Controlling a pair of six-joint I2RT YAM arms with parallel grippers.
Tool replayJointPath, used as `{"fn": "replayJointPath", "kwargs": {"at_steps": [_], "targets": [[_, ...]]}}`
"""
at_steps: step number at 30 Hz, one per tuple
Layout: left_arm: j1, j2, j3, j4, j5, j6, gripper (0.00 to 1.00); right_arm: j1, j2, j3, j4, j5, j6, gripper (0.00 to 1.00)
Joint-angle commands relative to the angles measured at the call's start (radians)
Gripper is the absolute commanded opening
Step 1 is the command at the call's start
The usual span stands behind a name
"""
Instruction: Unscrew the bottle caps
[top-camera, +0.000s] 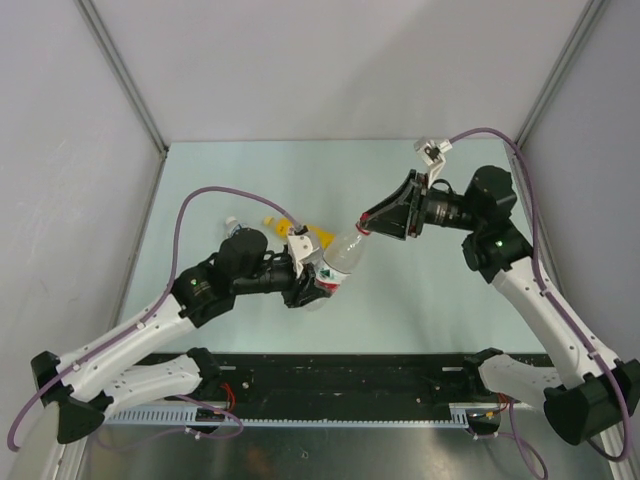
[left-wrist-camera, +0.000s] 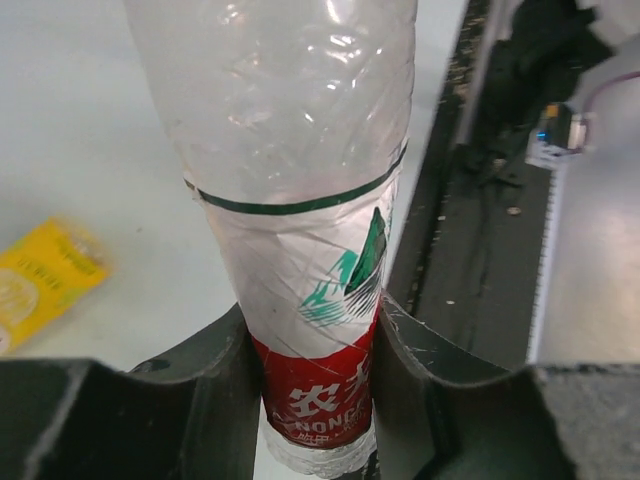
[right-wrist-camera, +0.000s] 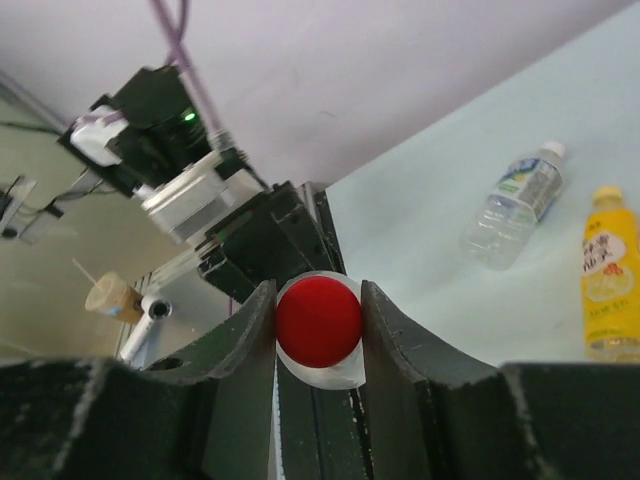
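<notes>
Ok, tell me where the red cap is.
Right wrist view: the red cap sits between the fingers of the right gripper, on the slim clear bottle that the left gripper holds mid-table.

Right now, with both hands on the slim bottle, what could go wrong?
1. The left hand clamps the slim bottle low on its label; the thin, creased wall may crumple or spin when torque comes.
2. The right hand pinches the small red cap by its sides; its fingers may slip, or drop the cap once loose.
</notes>
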Motion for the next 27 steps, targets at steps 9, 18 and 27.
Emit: {"fn": "replayJointPath", "kwargs": {"at_steps": [9, 18, 27], "targets": [[0.014, 0.033, 0.101, 0.036, 0.597, -0.002, 0.00, -0.014, -0.086, 0.047, 0.183, -0.250, -0.017, 0.00], [0.024, 0.031, 0.091, 0.039, 0.629, -0.004, 0.00, -0.032, -0.106, 0.047, 0.266, -0.274, 0.048, 0.00], [0.037, 0.022, 0.081, 0.042, 0.626, -0.002, 0.00, -0.062, -0.117, 0.048, 0.279, -0.263, 0.049, 0.00]]}}
